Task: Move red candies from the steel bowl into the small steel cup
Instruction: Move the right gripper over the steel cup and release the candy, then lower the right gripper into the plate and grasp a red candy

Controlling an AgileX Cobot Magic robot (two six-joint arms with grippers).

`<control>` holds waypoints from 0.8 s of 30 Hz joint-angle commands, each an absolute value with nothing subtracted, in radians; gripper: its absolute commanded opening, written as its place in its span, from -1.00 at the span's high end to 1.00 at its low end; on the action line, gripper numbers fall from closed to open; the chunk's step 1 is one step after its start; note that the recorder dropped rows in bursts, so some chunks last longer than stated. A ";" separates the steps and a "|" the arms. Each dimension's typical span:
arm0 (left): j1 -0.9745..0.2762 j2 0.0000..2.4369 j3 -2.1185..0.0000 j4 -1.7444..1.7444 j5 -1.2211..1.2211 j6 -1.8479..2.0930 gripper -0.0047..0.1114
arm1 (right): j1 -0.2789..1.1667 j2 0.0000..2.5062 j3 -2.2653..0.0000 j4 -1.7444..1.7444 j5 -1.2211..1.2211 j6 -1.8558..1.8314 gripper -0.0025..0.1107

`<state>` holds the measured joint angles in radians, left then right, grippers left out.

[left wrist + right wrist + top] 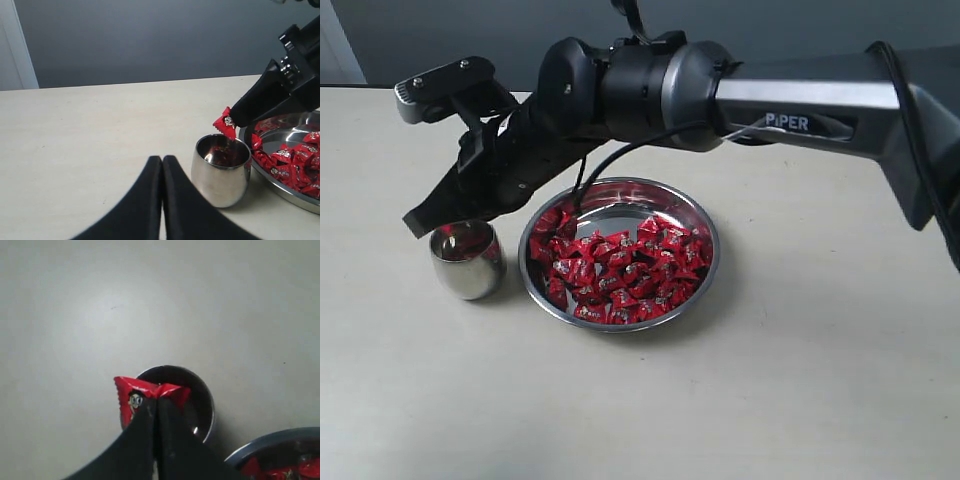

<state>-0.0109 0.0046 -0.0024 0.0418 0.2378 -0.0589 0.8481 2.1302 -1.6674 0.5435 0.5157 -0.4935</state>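
One red candy (131, 392) pinched by its wrapper in the right gripper (156, 405), jaws closed on it, hanging just above the mouth of the small steel cup (468, 262). Many more red candies (620, 272) heaped in the steel bowl (630, 192), just beside the cup. Near the cup, the left gripper (162, 162), fingers pressed together, empty.
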 commanded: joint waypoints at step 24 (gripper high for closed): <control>-0.013 0.000 0.000 0.043 0.238 -0.061 0.91 | 0.747 2.158 -1.671 0.183 0.591 -0.095 0.18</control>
